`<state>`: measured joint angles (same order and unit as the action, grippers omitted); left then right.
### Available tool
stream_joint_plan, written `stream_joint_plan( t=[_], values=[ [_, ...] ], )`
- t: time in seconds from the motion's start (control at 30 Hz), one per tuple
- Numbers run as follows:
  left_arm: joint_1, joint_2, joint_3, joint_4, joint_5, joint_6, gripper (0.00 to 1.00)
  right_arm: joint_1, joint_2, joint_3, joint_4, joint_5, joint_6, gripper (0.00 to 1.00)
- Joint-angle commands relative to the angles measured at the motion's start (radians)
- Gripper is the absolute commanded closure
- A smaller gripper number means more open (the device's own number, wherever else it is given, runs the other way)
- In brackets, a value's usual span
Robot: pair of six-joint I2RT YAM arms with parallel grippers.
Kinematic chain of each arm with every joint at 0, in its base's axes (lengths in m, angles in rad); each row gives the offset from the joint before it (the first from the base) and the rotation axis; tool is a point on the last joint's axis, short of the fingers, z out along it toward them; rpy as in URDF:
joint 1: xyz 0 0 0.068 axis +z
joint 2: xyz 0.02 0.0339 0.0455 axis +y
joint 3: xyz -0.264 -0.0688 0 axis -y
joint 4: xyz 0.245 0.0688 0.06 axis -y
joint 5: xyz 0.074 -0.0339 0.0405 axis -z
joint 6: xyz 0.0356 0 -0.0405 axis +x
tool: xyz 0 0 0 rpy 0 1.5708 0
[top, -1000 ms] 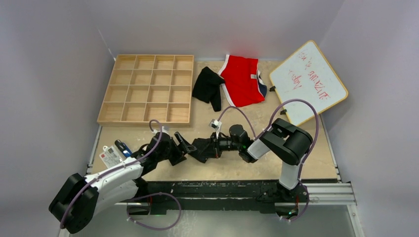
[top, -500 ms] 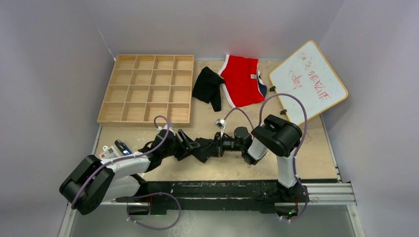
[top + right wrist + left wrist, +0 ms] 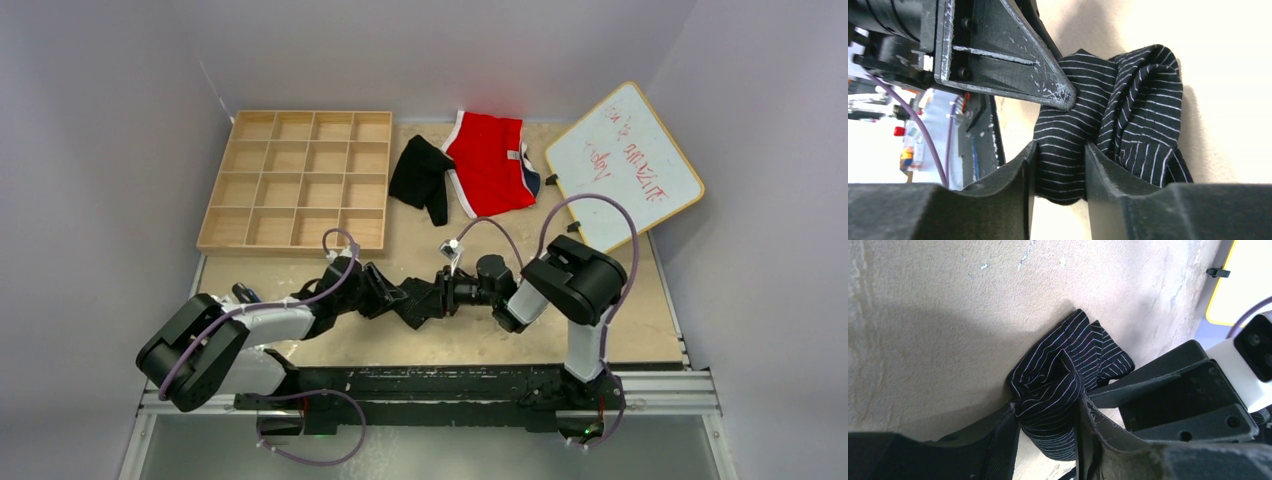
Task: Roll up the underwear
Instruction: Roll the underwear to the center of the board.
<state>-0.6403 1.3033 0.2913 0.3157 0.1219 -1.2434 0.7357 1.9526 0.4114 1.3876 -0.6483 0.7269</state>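
A black underwear with thin white stripes (image 3: 1063, 390) is bunched into a thick wad on the table between my two grippers; it also shows in the right wrist view (image 3: 1108, 130) and in the top view (image 3: 412, 303). My left gripper (image 3: 1048, 427) is shut on one end of it. My right gripper (image 3: 1058, 165) is opening at the other end, its fingers meeting the left ones tip to tip. A second black underwear (image 3: 420, 178) lies loose at the back of the table, touching the red briefs.
A wooden grid tray (image 3: 297, 180) stands at the back left. Red briefs with white trim (image 3: 490, 162) lie at the back middle. A whiteboard (image 3: 622, 165) leans at the back right. Small cards (image 3: 222, 310) lie by the left arm.
Both grippers have moved a little toward the back with the striped underwear held between them. The left arm has reached further right; the right arm has shifted slightly.
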Motion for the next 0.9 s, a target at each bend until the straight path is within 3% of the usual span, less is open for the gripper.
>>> stream_joint_plan(
  t=[0.0,0.2,0.33,0.47,0.63,0.87],
  values=[
    [-0.011,0.035,-0.004,-0.170,-0.065,0.070,0.73,0.002,-0.129,0.001,-0.378,0.054,-0.166,0.56],
    [-0.021,0.002,0.043,-0.243,-0.082,0.069,0.73,0.014,-0.397,0.130,-0.859,0.178,-0.438,0.46],
    [-0.023,-0.022,0.059,-0.273,-0.076,0.051,0.73,0.093,-0.517,0.215,-1.114,0.379,-0.599,0.44],
    [-0.023,-0.023,0.079,-0.305,-0.071,0.045,0.74,0.231,-0.545,0.269,-1.205,0.633,-0.674,0.44],
    [-0.024,-0.019,0.094,-0.330,-0.065,0.029,0.74,0.397,-0.488,0.323,-1.191,0.846,-0.683,0.44],
    [-0.024,-0.019,0.097,-0.353,-0.059,0.025,0.74,0.479,-0.373,0.386,-1.156,0.918,-0.705,0.45]
  ],
)
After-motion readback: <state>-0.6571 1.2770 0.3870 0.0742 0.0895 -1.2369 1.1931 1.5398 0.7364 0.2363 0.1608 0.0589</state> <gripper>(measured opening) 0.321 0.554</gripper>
